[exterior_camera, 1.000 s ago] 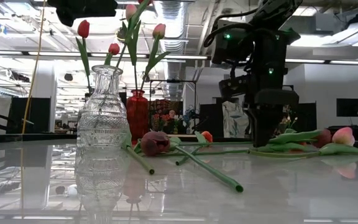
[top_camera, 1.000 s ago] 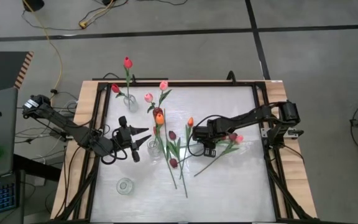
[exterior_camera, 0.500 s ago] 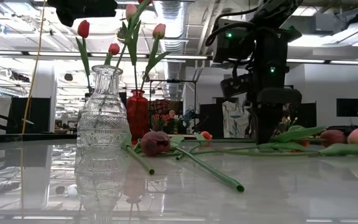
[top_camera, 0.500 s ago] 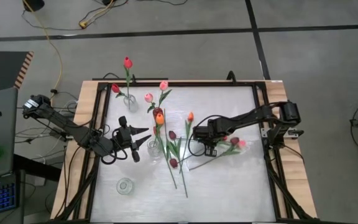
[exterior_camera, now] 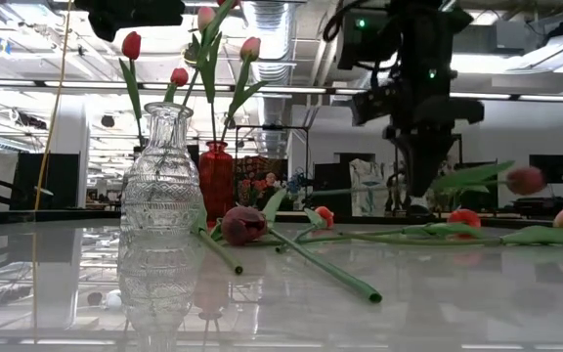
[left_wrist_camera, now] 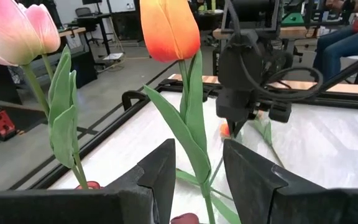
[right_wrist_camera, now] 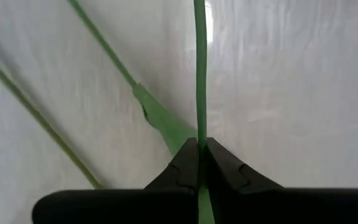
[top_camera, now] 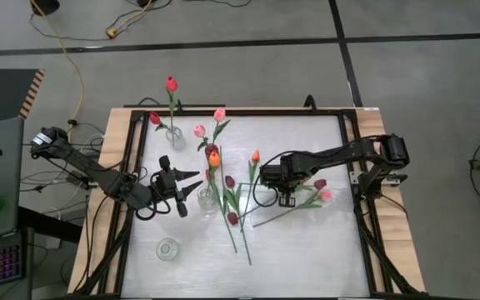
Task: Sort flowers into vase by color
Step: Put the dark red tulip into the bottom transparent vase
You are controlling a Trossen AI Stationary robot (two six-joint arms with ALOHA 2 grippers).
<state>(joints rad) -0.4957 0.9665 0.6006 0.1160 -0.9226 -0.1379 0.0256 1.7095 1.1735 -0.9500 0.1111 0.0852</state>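
My right gripper (top_camera: 286, 199) is shut on the green stem of a maroon tulip (exterior_camera: 524, 180), right of the table's middle. A pink tulip (top_camera: 328, 195) and a red one (exterior_camera: 464, 217) lie on the table beside it. My left gripper (top_camera: 198, 184) stands open left of the middle. Its fingertips flank the stem of an orange tulip (left_wrist_camera: 169, 28), which stands in a small clear vase (top_camera: 207, 197). I see no touch there. More tulips lie mid-table (top_camera: 232, 218). A red vase (exterior_camera: 216, 181) holds pink tulips (top_camera: 219, 114), and a far clear vase (top_camera: 173, 136) holds red ones. My right gripper pinches the maroon tulip's stem (right_wrist_camera: 199, 121) between its two fingers, about halfway along it. The fingers come from above, pointing down, and lie across the stem. The tulip hangs roughly level, its head and leaf (exterior_camera: 469, 177) lifted clear of the table.
An empty clear vase (top_camera: 167, 248) stands near the front left. Loose stems (top_camera: 238, 229) cross the table's middle. A black frame (top_camera: 352, 167) borders the white tabletop. Bare table lies at the near right.
My right gripper has gone up, with the maroon tulip's stem between its fingers. The tulip, which lay on the table, now hangs level above it, head and leaf raised. The pink tulip has stayed on the table.
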